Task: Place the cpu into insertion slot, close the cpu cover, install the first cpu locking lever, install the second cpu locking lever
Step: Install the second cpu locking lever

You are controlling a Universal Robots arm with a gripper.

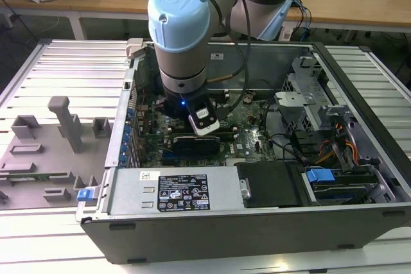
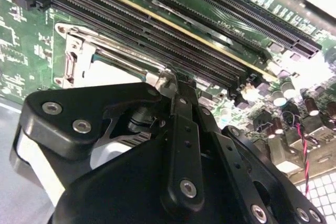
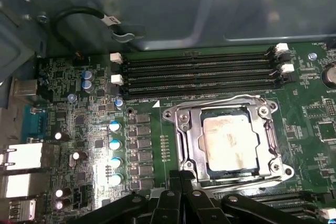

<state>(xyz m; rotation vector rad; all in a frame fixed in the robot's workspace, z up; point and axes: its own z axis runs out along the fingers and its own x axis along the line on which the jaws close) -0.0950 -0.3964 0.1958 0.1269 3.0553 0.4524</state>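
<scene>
- Small square silver-grey metal-topped cpu (image 3: 230, 141) sits in the dark-framed insertion slot (image 3: 185, 167), centre-right in the first wrist view; thin metal cpu cover (image 3: 227, 107) frames it.
- Black pincer (image 3: 181, 181) at the socket's lower edge; it's closed.
- Judgement: chip light, stiff, pins fragile; cover springy, so press its frame edges.

PC case (image 1: 257, 235) – open | RAM slots (image 3: 199, 72) | grey fixture tray (image 1: 38, 158)

Memory slots (image 3: 202, 72) border the cpu cover (image 3: 226, 142) closely on one side; above it lies open
</scene>
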